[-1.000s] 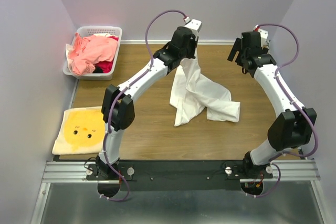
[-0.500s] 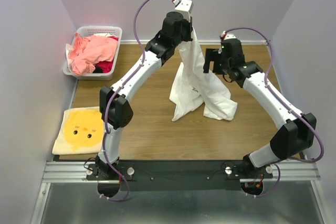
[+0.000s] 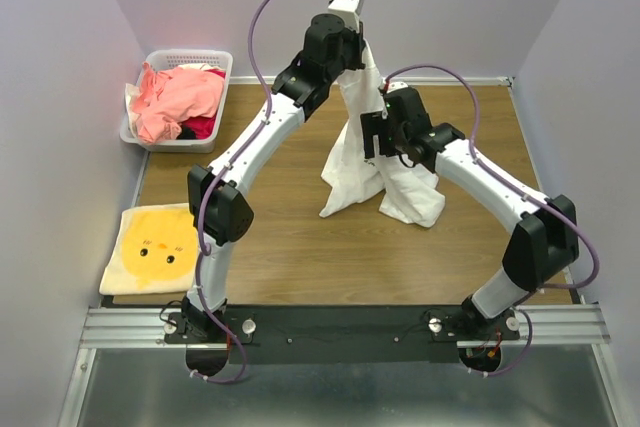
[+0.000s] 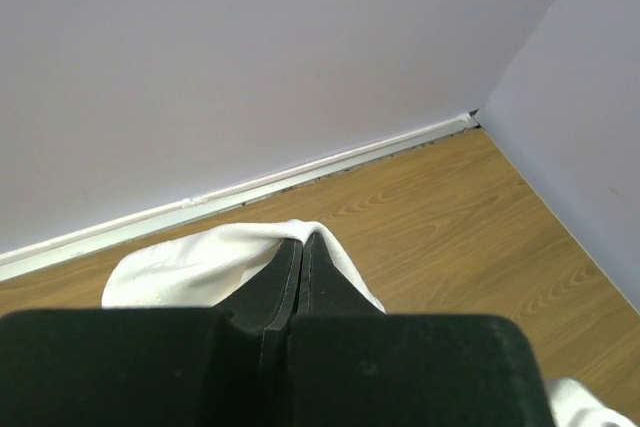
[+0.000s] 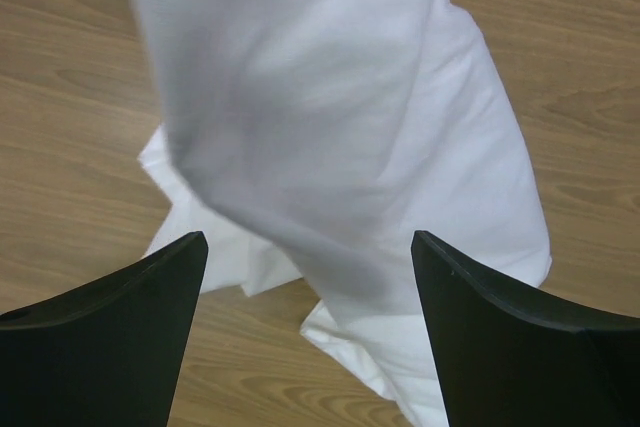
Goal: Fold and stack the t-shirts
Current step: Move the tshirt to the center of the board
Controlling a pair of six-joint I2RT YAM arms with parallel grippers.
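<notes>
A white t-shirt (image 3: 362,152) hangs from my left gripper (image 3: 358,45), which is shut on its top edge high above the back of the table. The shirt's lower part still rests crumpled on the wood. In the left wrist view the black fingertips (image 4: 318,252) pinch white cloth (image 4: 190,267). My right gripper (image 3: 376,133) is at the hanging shirt's mid-height, on its right side, and open. In the right wrist view the white shirt (image 5: 330,97) hangs just in front of the wide-apart fingers (image 5: 150,287), and nothing is gripped. Salmon-pink and red t-shirts (image 3: 180,99) lie heaped in a basket.
The white lattice basket (image 3: 190,55) stands at the back left corner. A folded yellow cloth with a face print (image 3: 160,247) lies at the front left. Lilac walls close the table on three sides, and a metal rail (image 3: 340,325) carries both arm bases.
My left gripper has lifted the white t-shirt higher. My right arm has swung left from the back right to the hanging shirt.
</notes>
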